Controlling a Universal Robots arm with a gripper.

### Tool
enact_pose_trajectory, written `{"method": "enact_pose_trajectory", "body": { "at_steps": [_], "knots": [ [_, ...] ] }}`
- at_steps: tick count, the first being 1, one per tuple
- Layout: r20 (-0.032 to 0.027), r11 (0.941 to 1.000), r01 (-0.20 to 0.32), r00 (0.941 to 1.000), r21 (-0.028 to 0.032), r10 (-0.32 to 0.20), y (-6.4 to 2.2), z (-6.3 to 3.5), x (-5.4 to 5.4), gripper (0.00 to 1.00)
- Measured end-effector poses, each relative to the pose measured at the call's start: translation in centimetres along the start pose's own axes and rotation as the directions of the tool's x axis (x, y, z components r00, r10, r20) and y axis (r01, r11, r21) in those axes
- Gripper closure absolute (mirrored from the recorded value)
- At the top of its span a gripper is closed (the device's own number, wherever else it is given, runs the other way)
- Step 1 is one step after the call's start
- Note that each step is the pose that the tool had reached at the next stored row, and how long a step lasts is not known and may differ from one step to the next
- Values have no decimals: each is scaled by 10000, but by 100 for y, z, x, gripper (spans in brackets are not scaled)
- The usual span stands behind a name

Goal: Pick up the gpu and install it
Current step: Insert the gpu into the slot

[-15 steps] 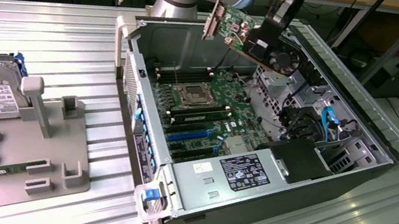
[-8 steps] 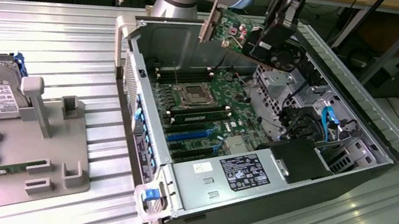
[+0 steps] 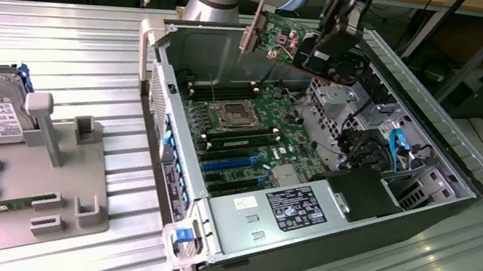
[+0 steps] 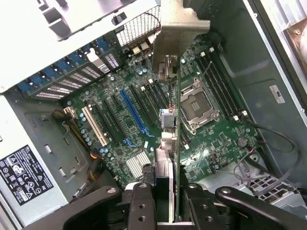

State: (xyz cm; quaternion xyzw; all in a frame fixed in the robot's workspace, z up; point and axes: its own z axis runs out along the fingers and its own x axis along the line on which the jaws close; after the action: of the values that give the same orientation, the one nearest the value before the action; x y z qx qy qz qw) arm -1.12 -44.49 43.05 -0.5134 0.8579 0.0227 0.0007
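gpu (image 3: 272,37) clamped edge-on between the gripper (image 4: 172,191) fingers, bracket end sticking out past them, hanging over the motherboard (image 4: 218,136) in the open case (image 4: 268,57)

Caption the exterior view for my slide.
Gripper holds the gpu on edge above the open computer case, over its motherboard.

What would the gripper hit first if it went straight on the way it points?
Probably the motherboard, beside the CPU socket; the gpu clamped in the gripper would touch first. Depth is unclear.
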Motion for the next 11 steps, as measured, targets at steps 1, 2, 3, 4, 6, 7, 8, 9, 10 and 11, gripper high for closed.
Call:
{"method": "enact_pose_trajectory", "body": {
  "at_steps": [1,2,3,4,6,7,8,9,10,11],
  "knots": [
    [-3,10000,86,10000,-2,-86,0,0,0,73],
    [-6,9999,160,9999,-4,-160,0,0,0,73],
    [-9,9997,235,9997,-5,-235,0,0,0,73],
    [-12,9995,314,9995,-8,-314,0,0,0,73],
    [-18,9989,470,9989,-12,-470,0,0,0,73],
    [-21,9985,542,9985,-13,-542,0,0,0,73],
    [-24,9980,632,9980,-16,-632,0,0,0,73],
    [-27,9975,712,9975,-18,-712,0,0,0,73],
    [-30,9968,793,9968,-20,-793,0,0,0,73],
    [-32,9962,876,9962,-23,-876,0,0,0,73]
  ]
}}
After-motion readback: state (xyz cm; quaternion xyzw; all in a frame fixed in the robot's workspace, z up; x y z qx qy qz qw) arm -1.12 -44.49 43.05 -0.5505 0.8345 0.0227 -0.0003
